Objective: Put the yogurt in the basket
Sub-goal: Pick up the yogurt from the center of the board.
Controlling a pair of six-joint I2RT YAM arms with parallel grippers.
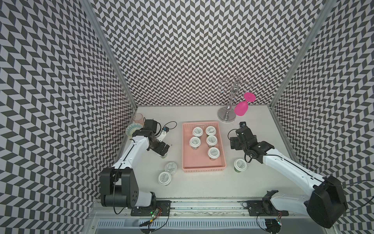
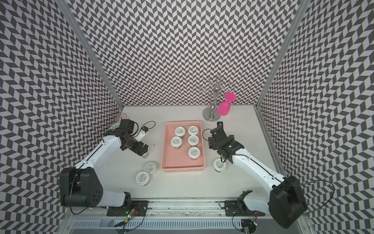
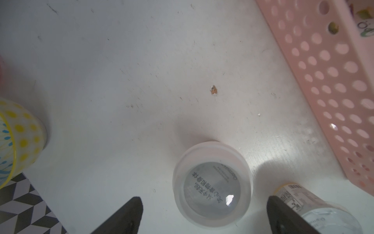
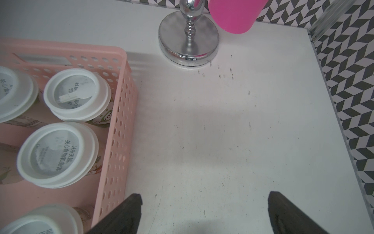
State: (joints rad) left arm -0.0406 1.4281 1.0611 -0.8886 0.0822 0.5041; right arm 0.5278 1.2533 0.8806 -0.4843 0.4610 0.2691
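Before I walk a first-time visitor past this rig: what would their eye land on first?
The black-and-white chevron walls hit first, wrapping three sides. Then the pink basket at mid-table, holding five white-lidded yogurt cups. Last, the magenta glass hanging upside down from a chrome rack at the far right.

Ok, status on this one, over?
Left claw open over a loose yogurt cup. Right claw open, empty, beside basket. Five cups in, four out. Nothing blocking.

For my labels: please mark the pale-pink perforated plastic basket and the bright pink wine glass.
pale-pink perforated plastic basket [image 1: 204,169]: in a top view, on its near wall.
bright pink wine glass [image 1: 241,108]: in a top view, on its bowl.
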